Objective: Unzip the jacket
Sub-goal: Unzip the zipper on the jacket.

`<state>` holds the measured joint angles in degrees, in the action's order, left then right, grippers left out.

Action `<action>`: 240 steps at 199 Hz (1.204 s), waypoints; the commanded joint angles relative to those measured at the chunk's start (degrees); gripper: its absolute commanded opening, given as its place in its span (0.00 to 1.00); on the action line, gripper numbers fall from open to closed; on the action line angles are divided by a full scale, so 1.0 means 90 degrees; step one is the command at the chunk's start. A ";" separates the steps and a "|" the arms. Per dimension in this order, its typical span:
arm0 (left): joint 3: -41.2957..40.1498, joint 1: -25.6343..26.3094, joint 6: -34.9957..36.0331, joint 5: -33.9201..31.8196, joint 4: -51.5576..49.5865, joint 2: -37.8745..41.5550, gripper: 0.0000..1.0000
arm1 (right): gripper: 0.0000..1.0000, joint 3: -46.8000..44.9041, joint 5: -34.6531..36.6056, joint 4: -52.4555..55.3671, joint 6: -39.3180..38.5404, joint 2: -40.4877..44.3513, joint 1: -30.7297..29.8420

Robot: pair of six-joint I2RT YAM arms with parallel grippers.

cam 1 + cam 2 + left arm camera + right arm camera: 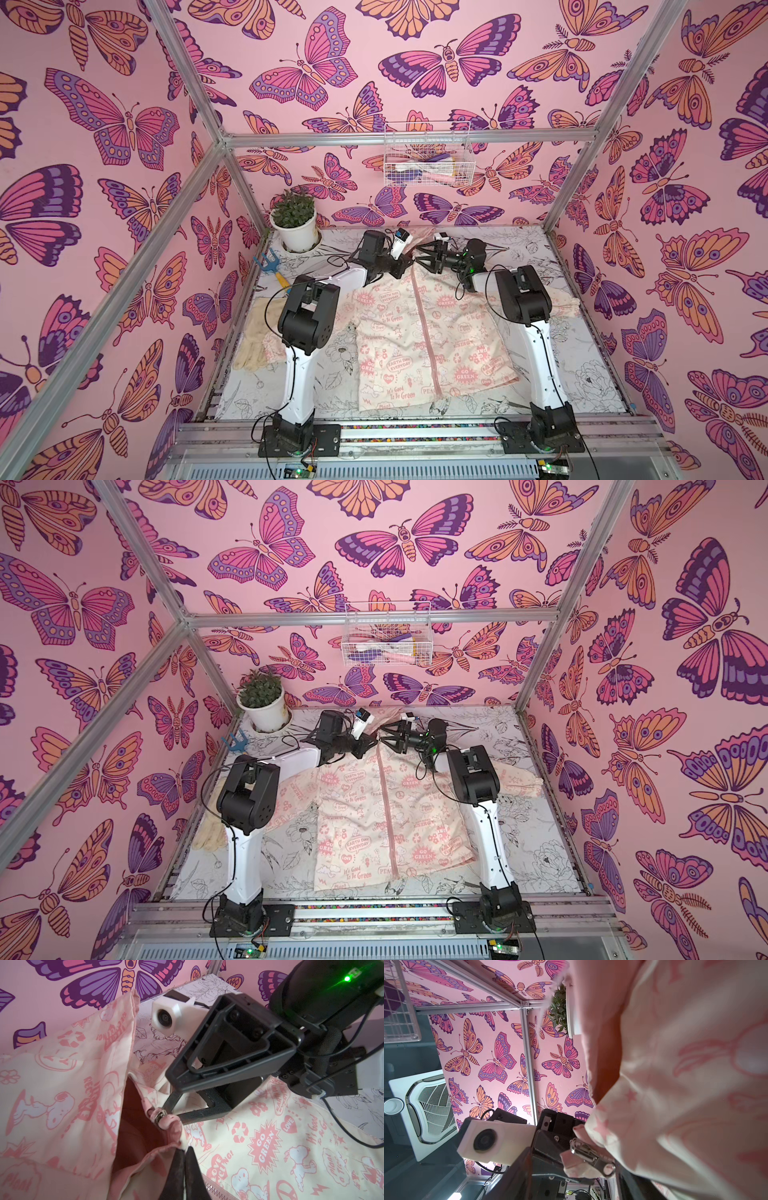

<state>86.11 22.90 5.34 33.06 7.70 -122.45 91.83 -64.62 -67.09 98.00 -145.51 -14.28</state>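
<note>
Left claw (pixel 185 1152) pinches jacket (pixel 270 1147); only wrist views show zipper pull (pixel 160 1115) at parted right claw (pixel 170 1099).

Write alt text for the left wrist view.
The left tool, shut, pinches the collar edge of the pink-printed jacket beside its zipper top. The right tool faces it, its tips at the metal zipper pull; it is open, not gripping.
</note>
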 commanded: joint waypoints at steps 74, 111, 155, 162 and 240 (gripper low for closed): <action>-0.0173 0.0034 0.0051 0.0072 0.0062 0.0316 0.00 | 0.43 0.0158 -0.0056 -0.0378 0.0190 -0.0124 -0.0049; -0.0197 0.0034 0.0031 0.0038 0.0049 0.0315 0.00 | 0.34 0.0141 -0.0027 -0.0378 0.0217 -0.0133 -0.0046; -0.0202 0.0029 0.0042 0.0023 0.0042 0.0310 0.00 | 0.30 0.0109 -0.0065 -0.0285 0.0199 -0.0124 -0.0049; -0.0193 0.0029 0.0041 0.0023 0.0042 0.0305 0.00 | 0.30 0.0099 -0.0066 -0.0222 0.0168 -0.0130 -0.0052; -0.0168 0.0032 0.0033 0.0055 0.0035 0.0306 0.00 | 0.26 -0.0187 -0.0115 0.0980 -0.0750 0.0058 -0.0046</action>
<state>85.27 22.90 5.32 32.99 7.73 -121.80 91.22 -64.60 -62.39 95.61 -145.51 -14.31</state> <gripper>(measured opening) 0.047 0.263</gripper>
